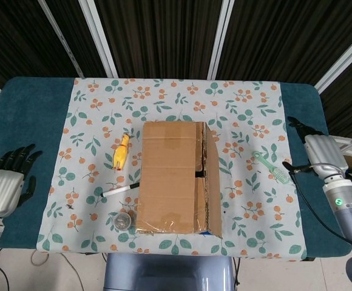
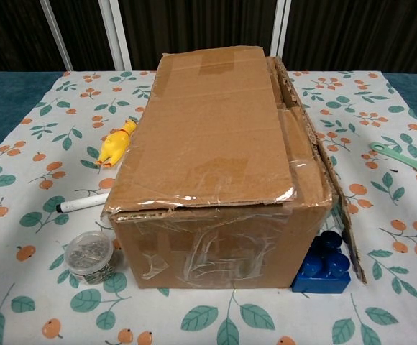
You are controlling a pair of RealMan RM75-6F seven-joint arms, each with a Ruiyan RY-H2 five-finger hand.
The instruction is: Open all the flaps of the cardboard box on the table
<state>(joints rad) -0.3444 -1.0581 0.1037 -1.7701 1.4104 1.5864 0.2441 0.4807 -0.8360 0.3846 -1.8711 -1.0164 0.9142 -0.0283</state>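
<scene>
Cardboard box (image 2: pixel 219 180) hides blue block (image 2: pixel 325 264) from head view.

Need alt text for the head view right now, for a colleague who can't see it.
A closed cardboard box sits mid-table on a floral cloth, both hands apart from it: left hand at the left edge, right hand at the right edge. Beside the box lie a yellow toy, marker and green brush.

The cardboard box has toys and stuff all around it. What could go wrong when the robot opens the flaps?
1. The big top flap probably folds out to the robot's left, where the yellow rubber chicken, the marker and the little tub of pins lie; it might knock them.
2. The blue block sits against the cardboard box under the hanging flap; a hand could bump it.
3. Shiny tape may make flaps stick.
</scene>
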